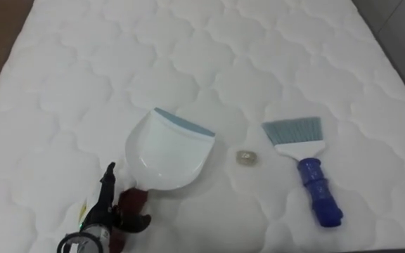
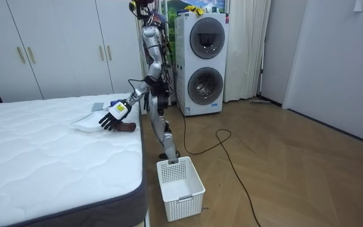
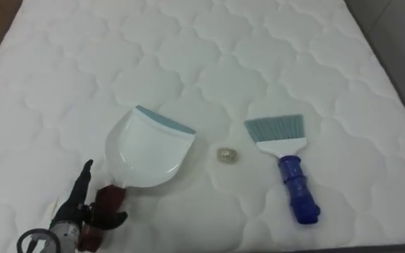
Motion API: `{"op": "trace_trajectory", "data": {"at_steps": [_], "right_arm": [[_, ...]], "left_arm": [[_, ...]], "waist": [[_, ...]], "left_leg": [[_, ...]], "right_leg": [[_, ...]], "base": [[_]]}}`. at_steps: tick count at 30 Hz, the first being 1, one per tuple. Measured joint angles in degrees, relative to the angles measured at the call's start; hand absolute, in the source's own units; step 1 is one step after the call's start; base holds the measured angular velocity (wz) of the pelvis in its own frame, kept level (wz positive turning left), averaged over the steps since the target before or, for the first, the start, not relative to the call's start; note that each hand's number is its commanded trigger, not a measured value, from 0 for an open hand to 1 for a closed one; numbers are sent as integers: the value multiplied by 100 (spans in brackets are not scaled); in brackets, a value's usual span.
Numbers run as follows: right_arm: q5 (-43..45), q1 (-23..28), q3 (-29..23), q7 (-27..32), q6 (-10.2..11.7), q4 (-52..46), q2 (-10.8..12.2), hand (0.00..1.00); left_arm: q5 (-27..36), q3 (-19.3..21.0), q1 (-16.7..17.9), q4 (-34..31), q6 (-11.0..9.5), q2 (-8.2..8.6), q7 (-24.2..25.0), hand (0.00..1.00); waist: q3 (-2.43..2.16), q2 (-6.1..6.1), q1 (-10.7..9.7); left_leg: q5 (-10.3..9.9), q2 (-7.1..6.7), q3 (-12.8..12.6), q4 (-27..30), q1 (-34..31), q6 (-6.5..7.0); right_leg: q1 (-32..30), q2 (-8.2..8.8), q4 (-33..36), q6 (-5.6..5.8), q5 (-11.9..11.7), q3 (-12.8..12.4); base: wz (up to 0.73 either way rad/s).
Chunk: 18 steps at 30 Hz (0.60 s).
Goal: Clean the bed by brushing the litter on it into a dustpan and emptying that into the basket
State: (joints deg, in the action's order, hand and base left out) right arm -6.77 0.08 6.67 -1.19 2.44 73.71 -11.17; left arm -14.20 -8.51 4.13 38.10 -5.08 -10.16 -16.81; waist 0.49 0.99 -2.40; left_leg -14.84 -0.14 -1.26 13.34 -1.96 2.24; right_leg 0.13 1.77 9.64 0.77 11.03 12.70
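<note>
A white dustpan (image 1: pixel 167 151) with a blue-grey lip lies on the white quilted mattress (image 1: pixel 188 56), its dark red handle (image 1: pixel 135 199) pointing toward me. My left hand (image 1: pixel 107 207) is at that handle in the lower left, fingers open beside it and thumb sticking up. A small crumpled scrap (image 1: pixel 245 157) lies just right of the pan. Further right lies a brush (image 1: pixel 308 169) with a blue handle and grey-blue bristles facing away from me. In the room view I stand at the bed's edge with my left hand (image 2: pixel 113 113) over the dustpan (image 2: pixel 87 122).
A white plastic basket (image 2: pixel 180 188) stands on the wooden floor by the bed's corner. Stacked washing machines (image 2: pixel 200 63) stand behind me and wardrobes line the back wall. The mattress stretches wide beyond the pan and brush.
</note>
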Motion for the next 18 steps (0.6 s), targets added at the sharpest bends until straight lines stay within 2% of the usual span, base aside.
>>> {"op": "trace_trajectory", "data": {"at_steps": [5, 13, 14, 15, 16, 17, 18], "right_arm": [[1, -106, -1, -26, -1, 53, -7, 0], [9, -126, 50, -18, 1, 51, -11, 0], [7, -115, 79, -17, 3, 55, -11, 0], [-15, -120, 97, 7, 28, 57, -28, 0], [-18, -157, 119, 16, 51, 62, -31, 0], [-12, -293, 223, 18, 51, 73, -2, 0], [-5, -322, 301, 63, 77, 47, -38, 0]], "left_arm": [[-55, 7, -77, 243, 2, -23, -1, 0], [-330, 39, -157, 745, -6, -14, -4, 0], [-419, 33, -162, 818, -6, -12, -4, 0], [-430, 20, -163, 885, -11, -19, -6, 0], [-424, 27, -173, 929, -24, -48, -7, 0], [-430, 84, -192, 1032, -25, -135, -12, 0], [-484, 191, -278, 1231, -17, -118, -19, 0]], "waist": [[-2, -4, -17], [-4, 33, 55], [-1, 28, 67], [38, -11, 119], [48, -35, 151], [33, 55, 163], [32, 10, 41]], "left_leg": [[28, -17, 196, 2, -128, -21], [35, -21, 326, 0, -185, -25], [40, 15, 437, -5, -158, -22], [60, 87, 841, -52, -85, -16], [60, 133, 1054, -65, -80, -16], [53, 143, 1156, 11, -184, -29], [-3, 203, 1106, 59, -284, -208]], "right_leg": [[-113, -1, 15, -1, 0, 21], [-233, -10, 115, -1, 1, 55], [-345, -13, 316, -7, 4, 139], [-691, -71, 775, -112, 179, 185], [-852, -182, 708, -211, 177, 109], [-1160, -342, -66, -467, -278, 8], [-1213, -360, -134, -528, -941, 239]], "base": [[7], [-2], [-25], [-39], [-66], [-32], [0]]}}
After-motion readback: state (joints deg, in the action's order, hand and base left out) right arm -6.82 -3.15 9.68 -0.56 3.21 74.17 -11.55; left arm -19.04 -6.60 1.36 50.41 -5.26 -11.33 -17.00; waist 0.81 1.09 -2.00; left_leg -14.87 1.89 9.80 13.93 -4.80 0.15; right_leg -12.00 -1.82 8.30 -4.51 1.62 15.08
